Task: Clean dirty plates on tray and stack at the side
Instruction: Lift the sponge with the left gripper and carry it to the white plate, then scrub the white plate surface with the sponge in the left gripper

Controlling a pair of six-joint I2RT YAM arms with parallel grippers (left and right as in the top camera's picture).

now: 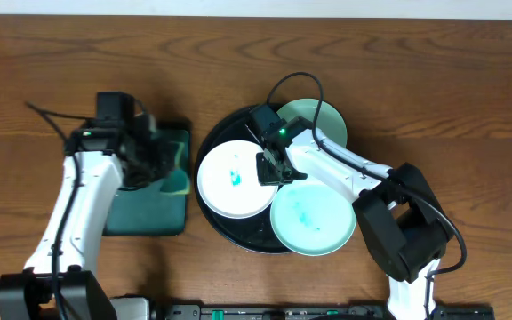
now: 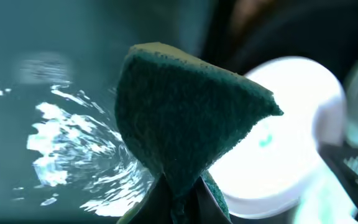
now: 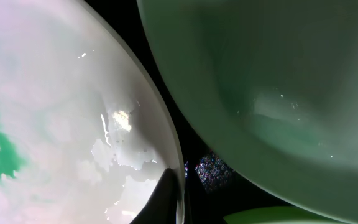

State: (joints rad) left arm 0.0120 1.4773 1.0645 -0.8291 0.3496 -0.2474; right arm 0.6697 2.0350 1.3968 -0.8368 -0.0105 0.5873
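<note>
The round black tray [image 1: 243, 238] with its raised rim sits mid-table and carries three glossy round plates. The white plate [image 1: 229, 191] lies at its 9 o'clock, with a teal smear near the middle. One mint plate [image 1: 323, 120] lies at 1 o'clock, partly under the right arm, and a second mint plate [image 1: 314, 222], faintly smeared, lies at 5 o'clock.

The right gripper [image 1: 271, 169] is at the white plate's 3 o'clock edge. In the wrist view its dark fingers [image 3: 160, 196] are clenched on that thin, shiny rim, with a mint plate's smooth curve just beside.

The left gripper [image 1: 161, 158] hangs over the teal tray [image 1: 145, 218] — a dark rectangle at the round tray's 9 o'clock — grasping a sponge [image 2: 185, 118]. The sponge shows a coarse dark-green scouring face bent into a wedge; overhead, its body looks paler yellow-green. Below it, the teal tray's wet floor glints with ripples.
</note>
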